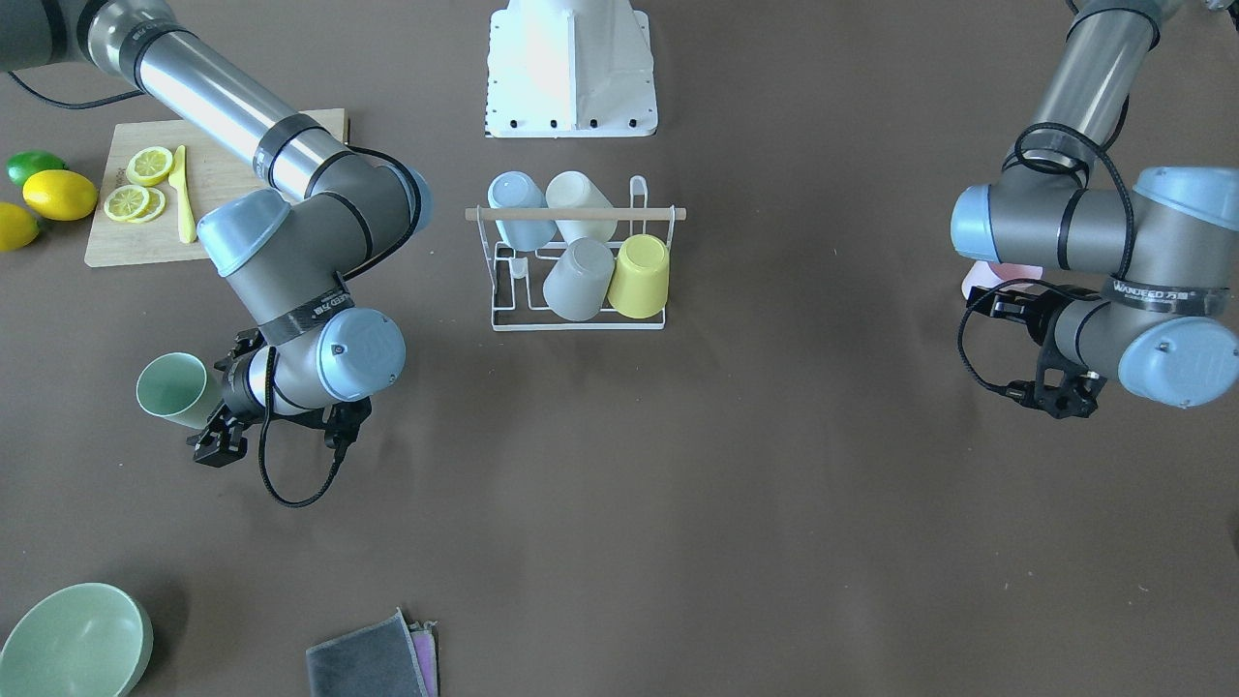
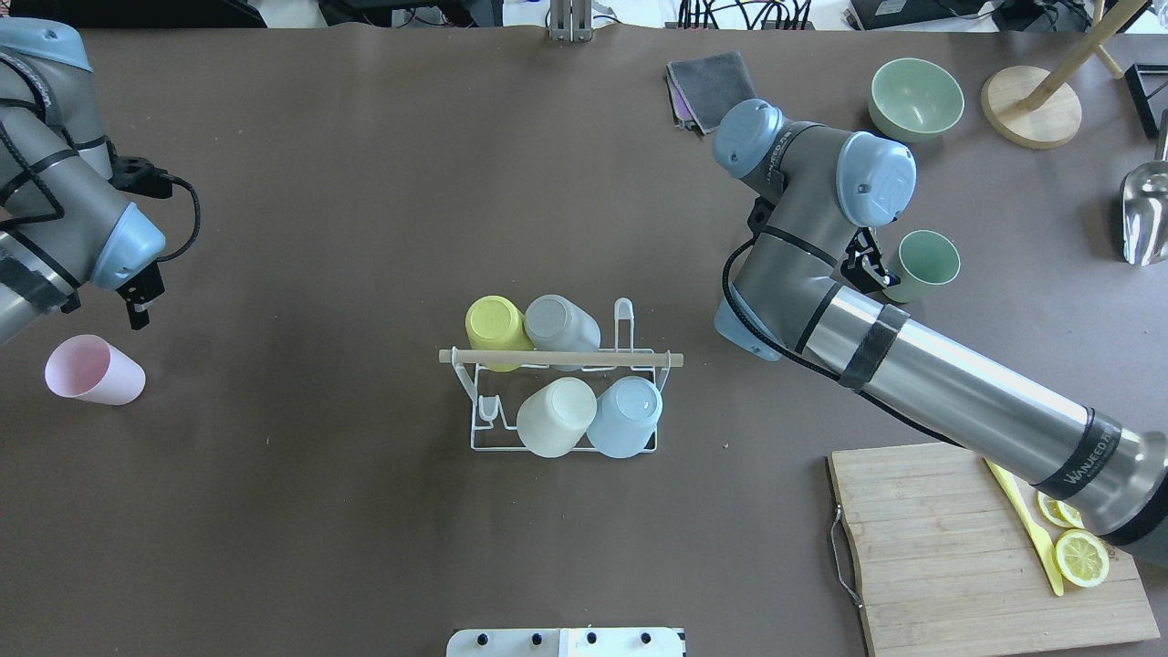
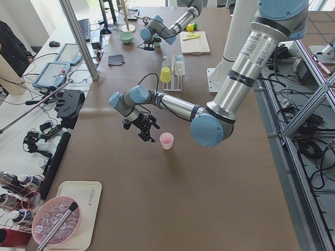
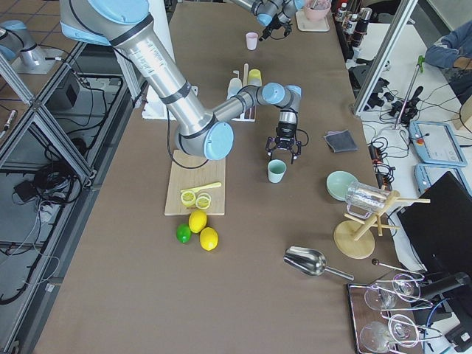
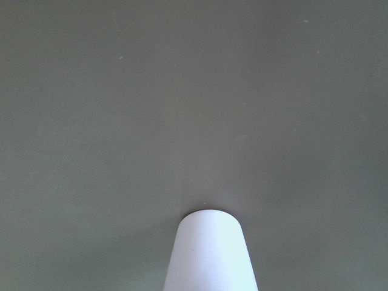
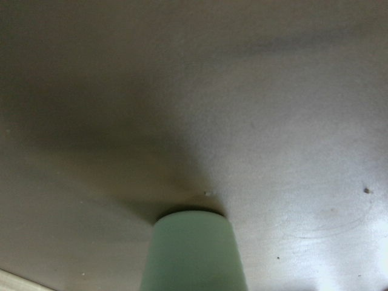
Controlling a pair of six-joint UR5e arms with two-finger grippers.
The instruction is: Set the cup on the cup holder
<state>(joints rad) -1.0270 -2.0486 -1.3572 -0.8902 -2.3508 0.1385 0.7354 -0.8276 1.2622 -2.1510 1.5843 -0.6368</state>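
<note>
The white wire cup holder (image 1: 579, 321) (image 2: 484, 444) with a wooden rod handle stands mid-table and holds yellow, grey, cream and blue cups upside down. A green cup (image 1: 174, 389) (image 2: 923, 265) (image 4: 276, 171) (image 6: 193, 251) stands upright on the table. My right gripper (image 1: 215, 436) (image 2: 867, 265) (image 4: 284, 153) hovers just beside and above it, open and empty. A pink cup (image 2: 94, 370) (image 3: 166, 140) (image 5: 211, 254) (image 1: 987, 281) stands on the table. My left gripper (image 2: 137, 306) (image 3: 144, 133) (image 1: 1050, 397) is a little apart from it, apparently open and empty.
A wooden cutting board (image 1: 126, 242) (image 2: 949, 547) carries lemon slices and a yellow knife. Lemons and a lime (image 1: 53, 194) lie beside it. A green bowl (image 2: 915, 96), a grey cloth (image 2: 712, 82), a wooden stand (image 2: 1031, 105) and a metal scoop (image 2: 1145, 214) are near the right arm.
</note>
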